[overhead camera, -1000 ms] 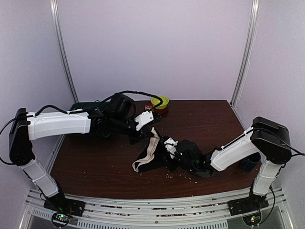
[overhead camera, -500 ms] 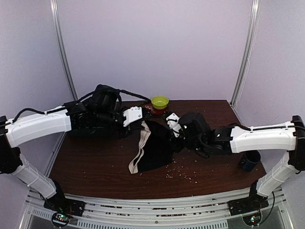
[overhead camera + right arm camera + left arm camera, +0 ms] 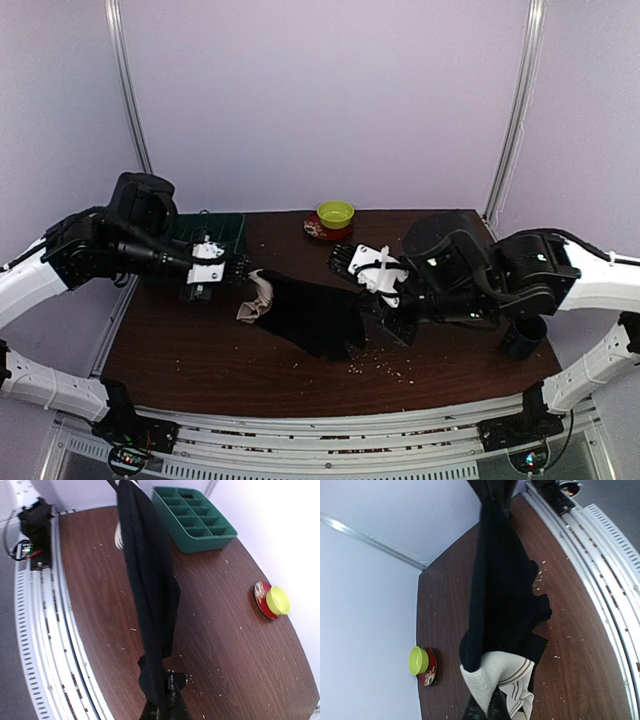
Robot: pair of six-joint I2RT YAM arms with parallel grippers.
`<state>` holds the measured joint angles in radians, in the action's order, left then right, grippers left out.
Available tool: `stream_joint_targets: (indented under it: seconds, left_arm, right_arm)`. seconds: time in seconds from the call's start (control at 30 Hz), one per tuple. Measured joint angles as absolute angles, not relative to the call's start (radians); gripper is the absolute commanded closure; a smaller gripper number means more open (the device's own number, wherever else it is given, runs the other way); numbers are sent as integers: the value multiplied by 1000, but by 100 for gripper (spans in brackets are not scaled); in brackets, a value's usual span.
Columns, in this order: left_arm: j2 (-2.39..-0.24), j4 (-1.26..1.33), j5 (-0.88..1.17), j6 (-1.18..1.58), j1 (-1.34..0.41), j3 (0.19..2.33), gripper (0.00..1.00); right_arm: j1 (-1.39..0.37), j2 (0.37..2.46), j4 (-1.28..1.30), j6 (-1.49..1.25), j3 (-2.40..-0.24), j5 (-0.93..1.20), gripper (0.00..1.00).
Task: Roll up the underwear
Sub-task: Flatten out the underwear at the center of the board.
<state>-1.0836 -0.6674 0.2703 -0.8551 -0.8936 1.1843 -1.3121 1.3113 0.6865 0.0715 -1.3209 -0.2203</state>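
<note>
Two ends of the black underwear (image 3: pixel 310 312) are pinched tight: left gripper (image 3: pixel 492 707) on its white band (image 3: pixel 496 679), right gripper (image 3: pixel 167 700) opposite, cloth stretched over the table (image 3: pixel 200 360).

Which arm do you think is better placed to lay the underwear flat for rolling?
Probably the right. Its pincer is shut on the underwear at its black end, over bare table near the middle, with room to lower it. The left pincer grips the white-band end beside the green tray.
</note>
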Motion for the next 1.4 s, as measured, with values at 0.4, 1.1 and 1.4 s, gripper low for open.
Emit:
stream_joint_targets:
  seconds: [0.4, 1.1, 1.4]
  left_arm:
    - [-918, -748, 426, -926, -966, 1155, 100]
    - [-2111, -554, 187, -924, -597, 1637, 100]
    - [-2058, -437, 100, -887, -597, 1579, 100]
  right_arm:
    - [-1464, 1214, 665, 177, -1400, -327, 100]
    - [-689, 1925, 488, 330, -1439, -175, 100]
    - [-668, 1906, 369, 423, -1475, -174, 100]
